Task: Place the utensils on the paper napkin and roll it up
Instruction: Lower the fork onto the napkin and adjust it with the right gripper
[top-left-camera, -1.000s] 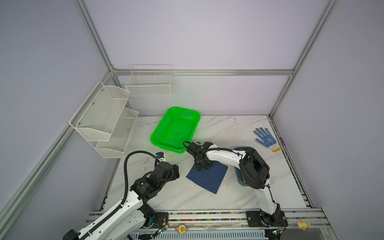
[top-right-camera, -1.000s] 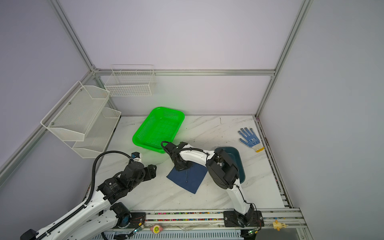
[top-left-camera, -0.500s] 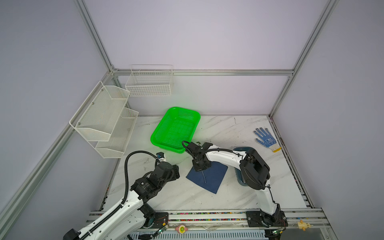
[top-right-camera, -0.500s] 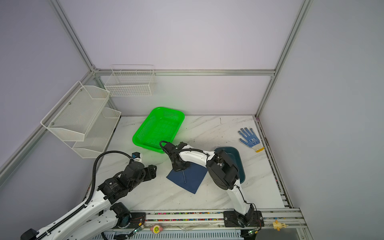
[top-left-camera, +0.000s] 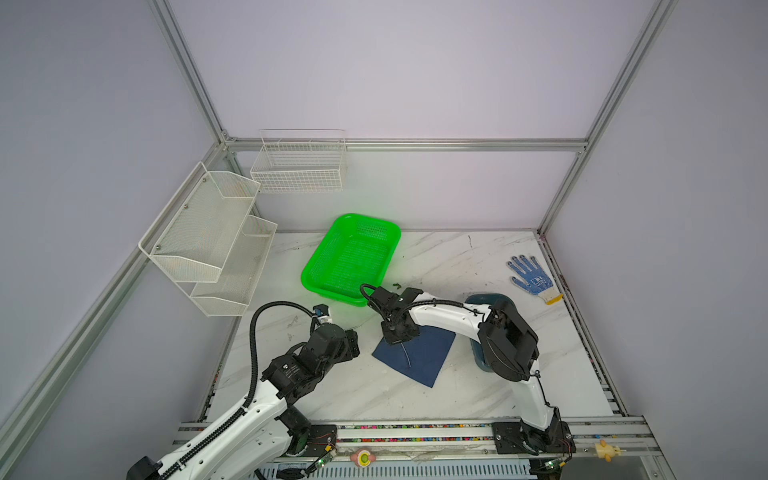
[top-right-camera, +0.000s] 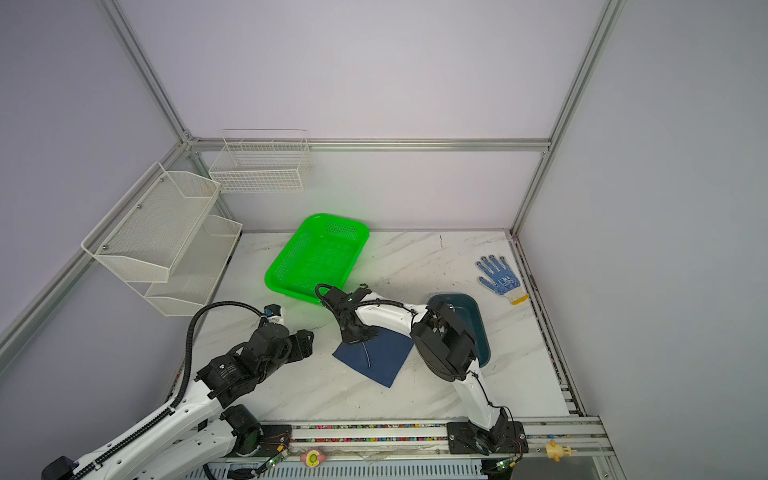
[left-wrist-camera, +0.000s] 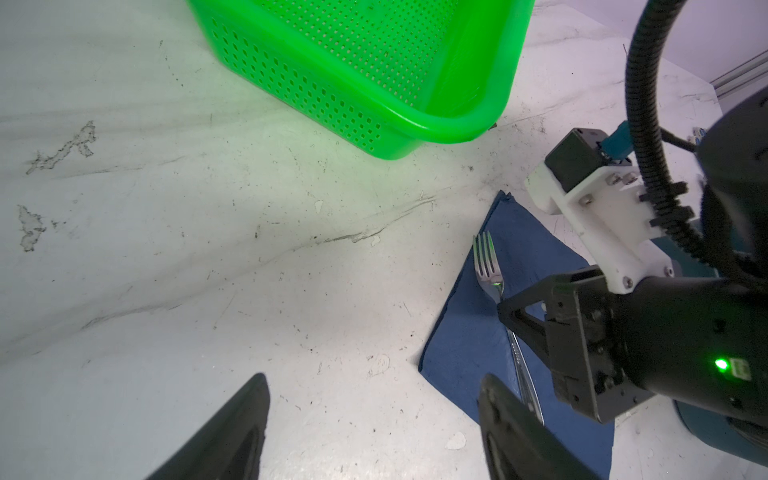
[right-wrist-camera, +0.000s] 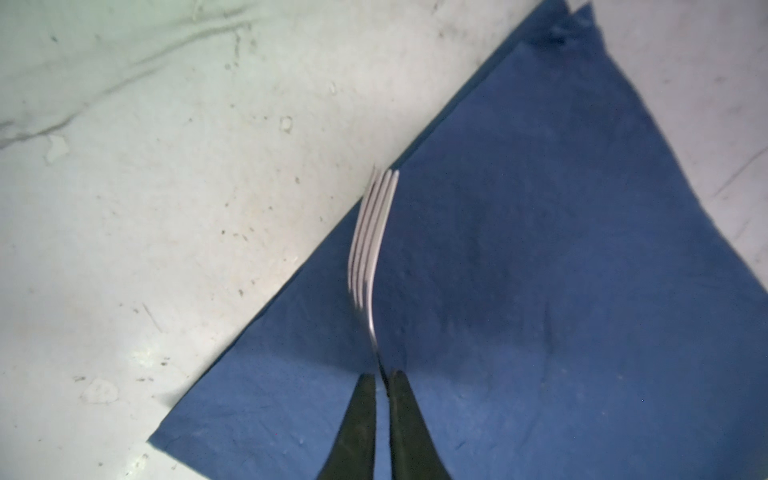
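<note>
Right gripper (right-wrist-camera: 382, 376): fingers are closing around the thin neck of a fork (right-wrist-camera: 372, 249), just behind the tines. The fork is turned on edge, with the tines at the napkin's border nearest the green basket (top-left-camera: 351, 253) and the handle trailing back across the sheet. Whether the metal rests on the paper cannot be told.

Left gripper (left-wrist-camera: 374, 377): jaws are spread wide with nothing between them. It is parked well above the bare marble tabletop (left-wrist-camera: 208, 249), just beside the paper napkin (top-left-camera: 419, 357).

The napkin is seen flat on the table, between the two arms, partly under the right arm. A teal tray (top-left-camera: 484, 298) is largely hidden behind that arm; no other cutlery can be made out. A work glove (top-left-camera: 532, 278) lies well apart.

Handling, as judged:
- The fork is taken as stiff, light and smooth; twisting in the pads is likely when it is pinched at the narrow neck.
- The napkin is taken as soft, very light and easily dragged or creased. A corner or free edge is preferred for lifting, with the sheet weighted by the cutlery.
- For rolling, the edge nearest the fork is judged the best start.
</note>
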